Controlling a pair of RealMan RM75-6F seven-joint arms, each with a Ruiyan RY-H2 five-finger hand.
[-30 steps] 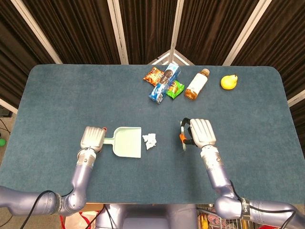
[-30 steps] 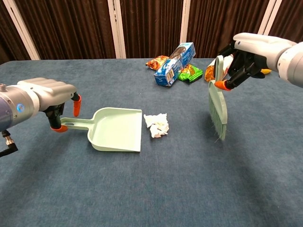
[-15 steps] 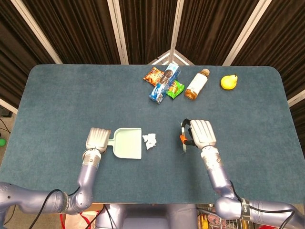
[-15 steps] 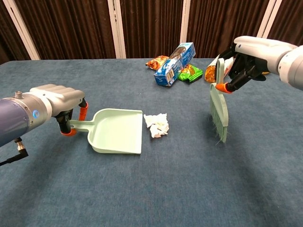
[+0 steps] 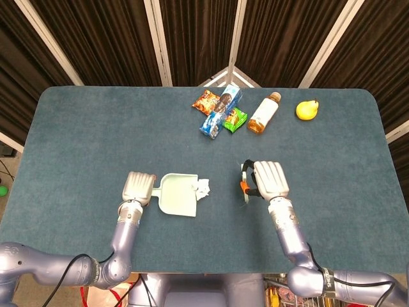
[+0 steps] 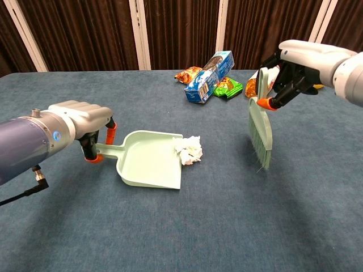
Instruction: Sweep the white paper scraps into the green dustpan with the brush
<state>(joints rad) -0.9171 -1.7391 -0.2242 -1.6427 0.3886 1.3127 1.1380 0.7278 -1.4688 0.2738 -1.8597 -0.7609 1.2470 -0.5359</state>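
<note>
My left hand point(image 5: 139, 187) point(image 6: 85, 120) grips the handle of the pale green dustpan point(image 5: 179, 194) point(image 6: 150, 166), which lies flat on the blue table. The pan's open edge touches the crumpled white paper scraps point(image 5: 204, 187) point(image 6: 190, 151) at its far right corner. To the right, my right hand point(image 5: 270, 178) point(image 6: 300, 59) holds the green brush point(image 5: 245, 186) point(image 6: 260, 122) by its handle. The brush hangs bristles down, just above the cloth and well apart from the scraps.
At the back of the table lie a blue snack box point(image 5: 221, 110) point(image 6: 210, 69), an orange packet point(image 5: 206, 100), a green packet point(image 5: 234, 119), a bottle lying on its side point(image 5: 264, 113) and a yellow pear point(image 5: 307, 110).
My left hand has pushed the dustpan to the right until its edge meets the paper scraps. My right hand and the brush have hardly moved.
</note>
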